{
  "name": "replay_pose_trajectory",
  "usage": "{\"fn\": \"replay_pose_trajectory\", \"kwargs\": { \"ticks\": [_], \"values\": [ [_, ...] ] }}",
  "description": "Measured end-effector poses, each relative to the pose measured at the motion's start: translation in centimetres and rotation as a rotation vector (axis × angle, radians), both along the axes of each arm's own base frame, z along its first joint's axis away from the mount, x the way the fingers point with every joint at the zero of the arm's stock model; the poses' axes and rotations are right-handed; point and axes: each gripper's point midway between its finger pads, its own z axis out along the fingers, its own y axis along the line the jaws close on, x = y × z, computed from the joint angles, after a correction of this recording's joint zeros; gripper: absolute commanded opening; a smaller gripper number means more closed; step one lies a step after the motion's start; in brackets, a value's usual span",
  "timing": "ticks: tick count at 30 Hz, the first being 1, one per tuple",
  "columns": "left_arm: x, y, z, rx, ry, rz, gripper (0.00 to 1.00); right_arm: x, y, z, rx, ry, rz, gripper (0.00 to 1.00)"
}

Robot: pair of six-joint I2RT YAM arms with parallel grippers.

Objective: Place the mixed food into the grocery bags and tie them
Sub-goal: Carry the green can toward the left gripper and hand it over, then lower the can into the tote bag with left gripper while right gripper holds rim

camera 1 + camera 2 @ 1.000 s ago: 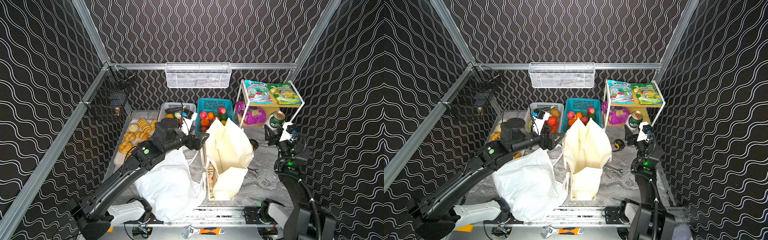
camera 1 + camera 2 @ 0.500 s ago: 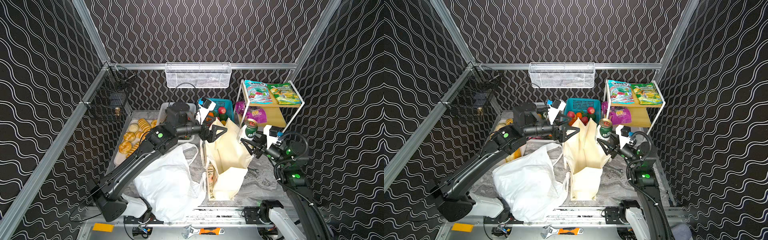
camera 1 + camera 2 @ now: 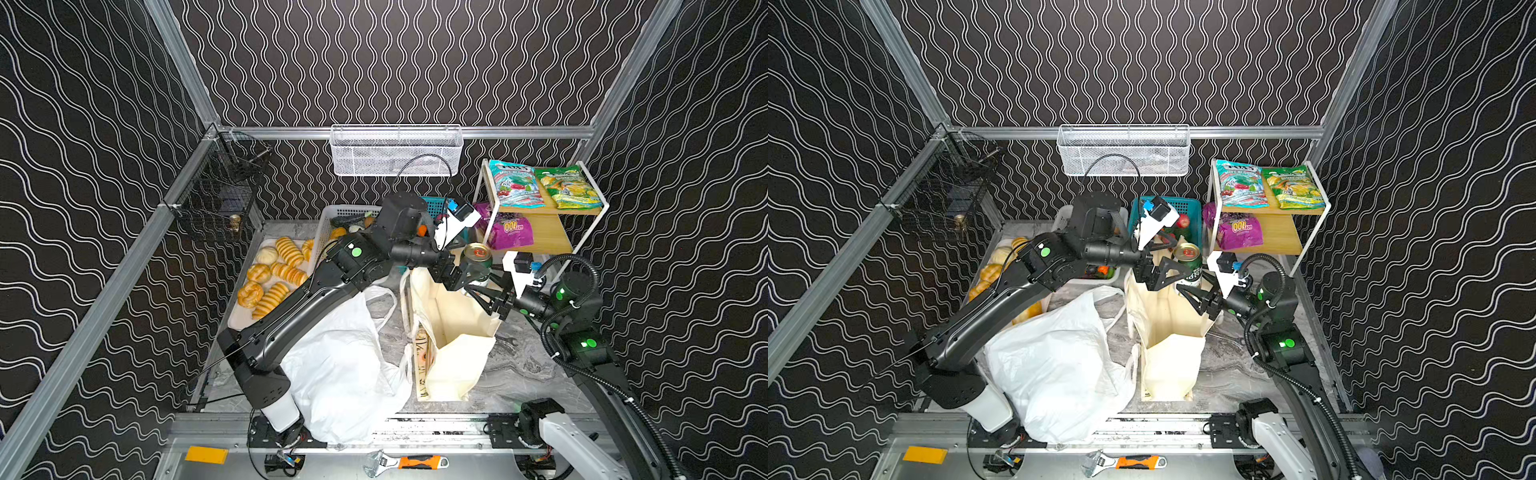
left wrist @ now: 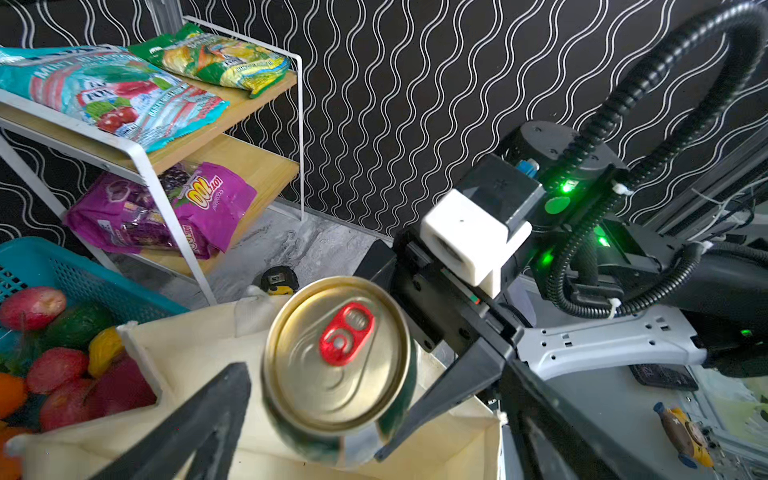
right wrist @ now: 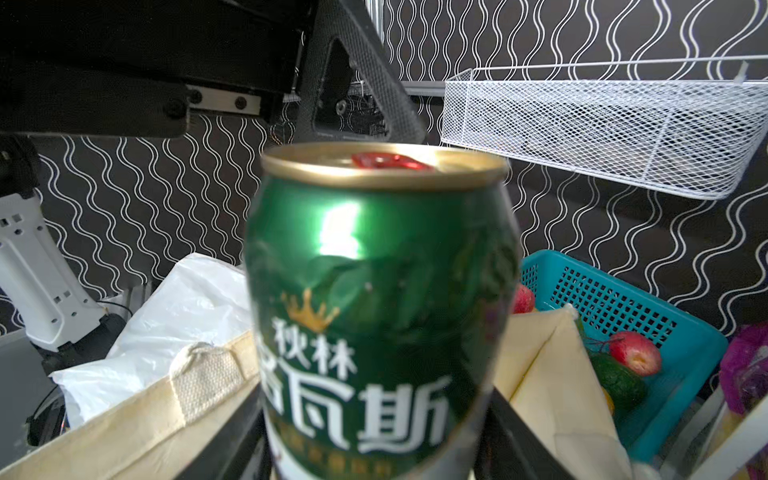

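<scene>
Top views: right gripper (image 3: pixel 482 289) is clamped on the green can (image 3: pixel 478 257), low on its body. Can's upright, above the open mouth of the tote (image 3: pixel 457 365), at its far rim. Tote stands mid-tabletop twd the front edge. White plastic bag (image 3: pixel 345 365) is slumped just left of it. Left gripper (image 3: pixel 1166 274) is spread wide right beside the can, holding nothing.

Left wrist: looking down on the can's gold lid (image 4: pixel 336 353) w/ its red tab, cream tote interior under it. Left arm's fingers (image 4: pixel 199 415) are apart from the can. One right-arm finger presses on its side.

Right wrist: can (image 5: pixel 382 316) fills the view, pinched btw both fingers near the base.

Handling, my read: stiff, smooth, slick metal w/ a thin wall. It dents if over-squeezed and could slide thru a loose grip. Best hold is mid-body across the round, not the tapered base. Weight: can't tell. Tote's soft, so the rim may fold in on the drop.
</scene>
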Motion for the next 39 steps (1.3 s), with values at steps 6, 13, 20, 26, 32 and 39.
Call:
{"fn": "replay_pose_trajectory", "kwargs": {
  "ticks": [6, 13, 20, 26, 32, 39],
  "values": [
    [1.1, -0.1, -1.0, 0.083, -0.015, 0.030, 0.90, -0.3, 0.5, -0.2, -0.057, -0.055, 0.026, 0.45],
    [1.0, 0.0, -2.6, 0.178, 0.004, 0.008, 0.76, -0.4, 1.0, 0.2, -0.130, -0.107, 0.041, 0.45],
    [0.9, 0.3, -2.8, 0.214, -0.008, -0.003, 0.61, -0.2, 1.1, 0.2, -0.231, -0.132, 0.030, 0.46],
    [0.8, 0.3, -3.6, 0.246, -0.005, -0.017, 0.41, -0.2, 0.7, -0.6, -0.300, -0.124, 0.009, 0.54],
    [0.6, 0.5, -3.3, 0.226, -0.006, -0.003, 0.36, -0.6, 0.3, 0.1, -0.309, -0.140, -0.019, 0.80],
    [3.5, 2.3, -5.9, 0.318, 0.026, 0.180, 0.37, -0.9, -1.7, 4.1, -0.151, -0.102, -0.186, 0.86]
  ]
}}
